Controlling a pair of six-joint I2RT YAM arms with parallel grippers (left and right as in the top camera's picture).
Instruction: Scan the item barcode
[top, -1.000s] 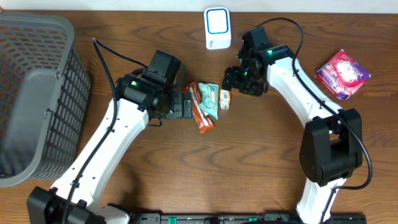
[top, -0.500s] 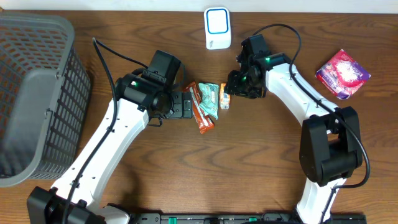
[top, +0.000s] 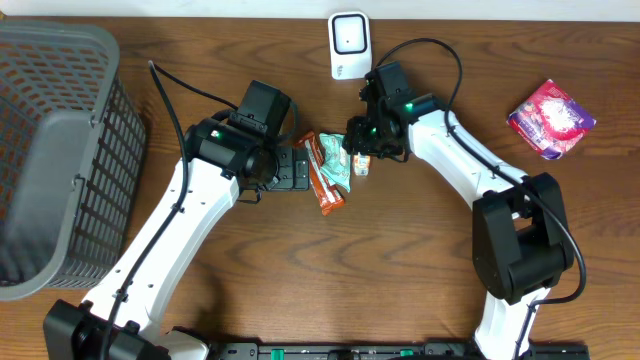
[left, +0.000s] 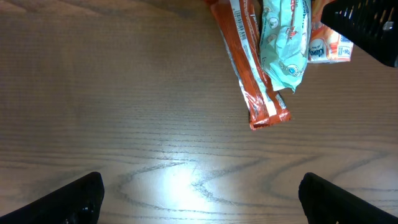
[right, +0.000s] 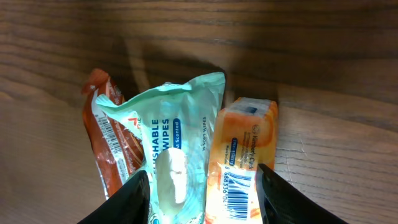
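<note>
Three items lie side by side mid-table: an orange-red bar wrapper (top: 324, 180) (left: 249, 68) (right: 102, 134), a teal wipes pack (top: 337, 166) (left: 283, 43) (right: 171, 134) and a small orange pack (top: 361, 165) (left: 326, 48) (right: 242, 146) with its barcode facing up. My right gripper (top: 358, 148) (right: 204, 190) hovers over them, open, one finger over the wipes and the other at the orange pack's right edge. To the left of the bar, my left gripper (top: 290, 168) (left: 199, 199) stands wide open over bare wood. The white scanner (top: 349, 44) stands at the back.
A large grey basket (top: 50, 150) fills the left side of the table. A pink packet (top: 551, 117) lies at the far right. Bare wood lies in front of the items.
My right arm has swung left from beside the orange pack to above it and the wipes, its jaws narrowing somewhat. The left arm and the items have not moved.
</note>
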